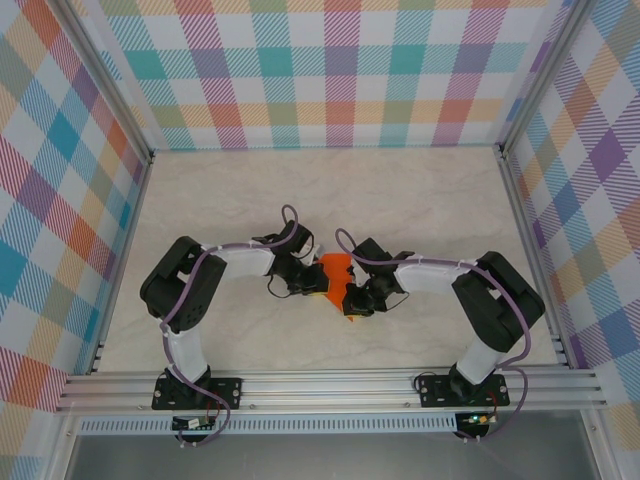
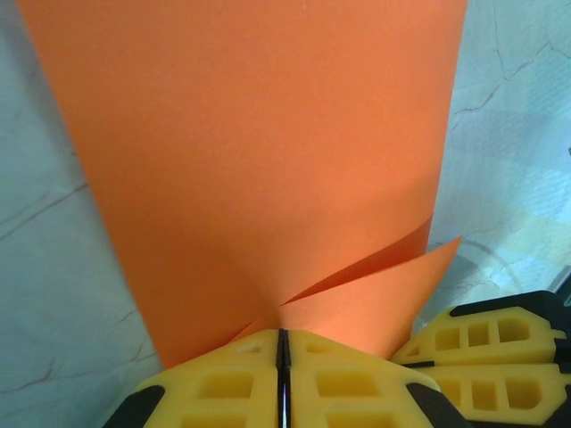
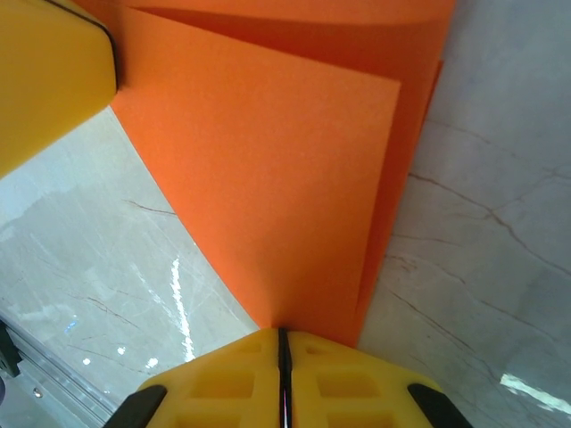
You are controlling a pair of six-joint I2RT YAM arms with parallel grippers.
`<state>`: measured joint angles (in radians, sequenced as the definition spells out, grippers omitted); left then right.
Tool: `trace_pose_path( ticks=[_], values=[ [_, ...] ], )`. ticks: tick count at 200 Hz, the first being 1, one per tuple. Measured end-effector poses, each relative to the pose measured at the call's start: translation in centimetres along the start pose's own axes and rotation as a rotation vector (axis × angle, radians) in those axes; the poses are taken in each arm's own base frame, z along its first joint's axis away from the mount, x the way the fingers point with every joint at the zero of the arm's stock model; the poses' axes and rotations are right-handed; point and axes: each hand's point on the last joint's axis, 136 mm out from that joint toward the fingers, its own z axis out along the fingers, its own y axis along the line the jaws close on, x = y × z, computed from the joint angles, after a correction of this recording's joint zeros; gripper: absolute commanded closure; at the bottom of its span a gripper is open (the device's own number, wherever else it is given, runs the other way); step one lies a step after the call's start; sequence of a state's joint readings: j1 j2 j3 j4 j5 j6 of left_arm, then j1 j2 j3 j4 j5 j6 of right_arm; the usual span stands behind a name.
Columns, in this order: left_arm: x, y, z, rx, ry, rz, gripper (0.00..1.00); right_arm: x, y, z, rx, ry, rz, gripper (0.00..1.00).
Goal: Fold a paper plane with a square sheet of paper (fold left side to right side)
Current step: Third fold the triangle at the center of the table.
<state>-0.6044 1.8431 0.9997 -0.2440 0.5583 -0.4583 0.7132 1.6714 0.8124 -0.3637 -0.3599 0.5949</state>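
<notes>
My left claw (image 2: 282,333) and right claw (image 3: 282,332) are both clamped shut on the half-folded orange sheet of paper (image 2: 268,160) fanning out ahead of them; I'd square the loose edges before creasing, claws nearly touching, open table (image 2: 513,98) all around, walls (image 1: 340,70) well apart.

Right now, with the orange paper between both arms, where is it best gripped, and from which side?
Probably at an edge where its layers converge, coming in edge-on from each arm's own side. The square sheet of paper is thin and bowed, so only edges fit between jaws; the left gripper and right gripper are each shut on such a spot.
</notes>
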Motion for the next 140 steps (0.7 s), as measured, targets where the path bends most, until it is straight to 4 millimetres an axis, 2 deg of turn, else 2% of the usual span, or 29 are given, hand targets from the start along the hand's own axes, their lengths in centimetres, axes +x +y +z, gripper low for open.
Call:
trace_pose_path(
  ticks=[15, 33, 53, 89, 140],
  values=[
    [0.1, -0.6, -0.9, -0.003, -0.012, 0.013, 0.92, 0.0, 0.0, 0.0, 0.000, 0.000, 0.000, 0.94],
    [0.1, -2.3, -2.6, 0.017, -0.051, 0.052, 0.94, 0.0, 0.0, 0.0, 0.000, 0.000, 0.001, 0.95],
    [1.2, -4.1, -3.4, 0.049, -0.070, 0.098, 0.95, 0.0, 0.0, 0.0, 0.002, -0.001, 0.001, 0.95],
    [4.0, -4.8, -1.3, 0.053, -0.010, 0.111, 0.96, 0.0, 0.0, -0.1, 0.004, -0.001, 0.001, 0.96],
    [4.7, -3.8, 1.7, 0.029, 0.038, 0.089, 0.97, 0.0, -0.1, -0.1, 0.006, -0.002, 0.000, 0.96]
  ],
)
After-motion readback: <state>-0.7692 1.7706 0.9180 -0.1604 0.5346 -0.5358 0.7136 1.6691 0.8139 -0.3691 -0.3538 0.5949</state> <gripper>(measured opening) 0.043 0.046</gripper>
